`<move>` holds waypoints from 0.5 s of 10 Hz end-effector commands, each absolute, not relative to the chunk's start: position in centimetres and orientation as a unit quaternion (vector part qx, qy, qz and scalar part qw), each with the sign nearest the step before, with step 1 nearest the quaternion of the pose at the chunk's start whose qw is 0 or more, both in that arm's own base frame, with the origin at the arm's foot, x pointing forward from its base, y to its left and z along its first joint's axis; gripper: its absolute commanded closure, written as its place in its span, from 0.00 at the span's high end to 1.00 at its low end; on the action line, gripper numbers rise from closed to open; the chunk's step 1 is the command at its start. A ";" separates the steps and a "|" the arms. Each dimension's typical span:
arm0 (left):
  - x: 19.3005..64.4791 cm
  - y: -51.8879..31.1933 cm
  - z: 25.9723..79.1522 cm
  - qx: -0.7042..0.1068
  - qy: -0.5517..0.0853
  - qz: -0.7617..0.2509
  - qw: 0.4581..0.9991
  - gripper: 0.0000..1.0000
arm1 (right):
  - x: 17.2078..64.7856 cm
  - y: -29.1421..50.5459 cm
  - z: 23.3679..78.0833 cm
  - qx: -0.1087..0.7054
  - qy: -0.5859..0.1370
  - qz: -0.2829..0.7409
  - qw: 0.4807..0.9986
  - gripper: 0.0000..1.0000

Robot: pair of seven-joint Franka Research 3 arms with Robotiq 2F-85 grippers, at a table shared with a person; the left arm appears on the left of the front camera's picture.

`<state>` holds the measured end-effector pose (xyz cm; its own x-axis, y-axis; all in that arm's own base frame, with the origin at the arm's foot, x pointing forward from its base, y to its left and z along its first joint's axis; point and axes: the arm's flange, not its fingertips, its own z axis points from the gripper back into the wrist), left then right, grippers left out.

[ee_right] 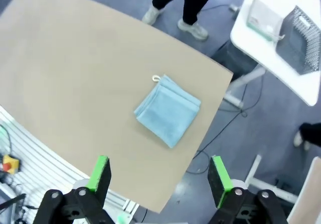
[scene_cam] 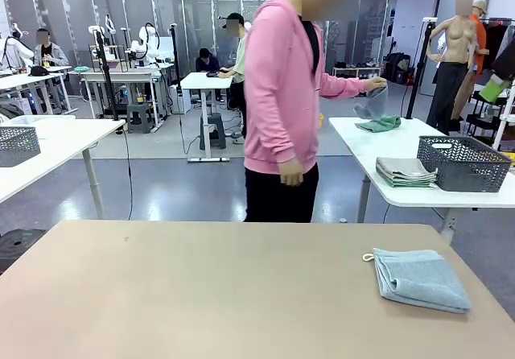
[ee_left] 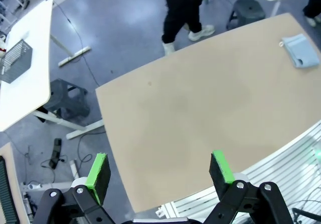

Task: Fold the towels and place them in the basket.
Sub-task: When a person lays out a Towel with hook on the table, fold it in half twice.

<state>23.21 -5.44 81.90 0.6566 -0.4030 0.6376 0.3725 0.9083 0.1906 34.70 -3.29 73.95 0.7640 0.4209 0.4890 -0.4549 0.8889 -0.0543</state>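
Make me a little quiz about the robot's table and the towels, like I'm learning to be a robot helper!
1. True or false: the blue towel on the tan table is folded.
2. The basket next to the stack of towels stands on: A) the tan table, B) a white table to the side, C) the floor.
3. Fill in: the left gripper and the right gripper both have their jaws ____.

Key: 1 true; 2 B; 3 open.
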 end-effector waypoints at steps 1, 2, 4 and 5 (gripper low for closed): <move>23.2 -5.6 80.7 0.002 -0.351 -0.221 0.910 1.00 | 33.1 -2.3 74.1 0.015 -0.266 0.257 0.929 0.97; 23.2 -5.6 80.1 -0.001 -0.351 -0.222 0.910 1.00 | 31.8 -1.7 74.8 0.012 -0.273 0.263 0.925 0.97; 23.1 -5.4 79.6 -0.004 -0.351 -0.223 0.909 1.00 | 30.0 -1.1 75.5 0.012 -0.283 0.269 0.920 0.97; 23.1 -5.4 79.5 -0.005 -0.351 -0.224 0.909 1.00 | 29.5 -1.0 75.8 0.011 -0.289 0.267 0.919 0.97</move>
